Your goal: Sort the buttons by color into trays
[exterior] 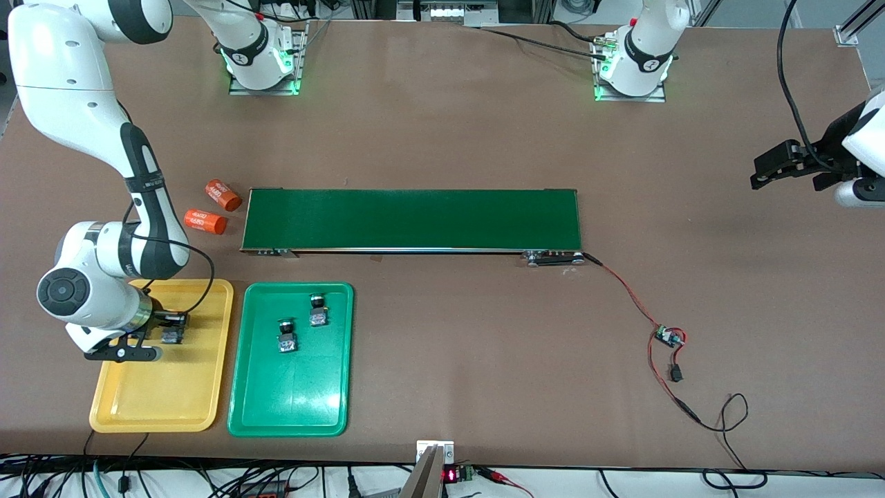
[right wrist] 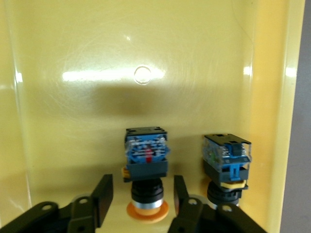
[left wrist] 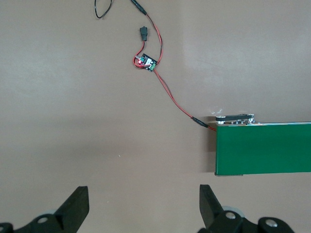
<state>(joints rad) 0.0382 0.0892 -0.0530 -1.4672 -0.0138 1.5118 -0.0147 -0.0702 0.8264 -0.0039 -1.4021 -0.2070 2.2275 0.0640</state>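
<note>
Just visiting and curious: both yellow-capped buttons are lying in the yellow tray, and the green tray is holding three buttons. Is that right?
Not quite. The front view shows the green tray holding two buttons, not three. Both yellow-capped buttons do lie in the yellow tray.

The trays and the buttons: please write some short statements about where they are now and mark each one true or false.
1. Two buttons with green caps lie in the green tray. True.
2. The yellow tray holds no buttons. False: two yellow-orange buttons sit in it, under the right claw.
3. The right claw's fingers stand on either side of one yellow-orange button, with gaps showing. True.
4. The left claw hangs over the green tray. False: it waits, open, over bare table near the conveyor belt end.
5. A button still lies on the conveyor belt. False: the belt is bare.
</note>
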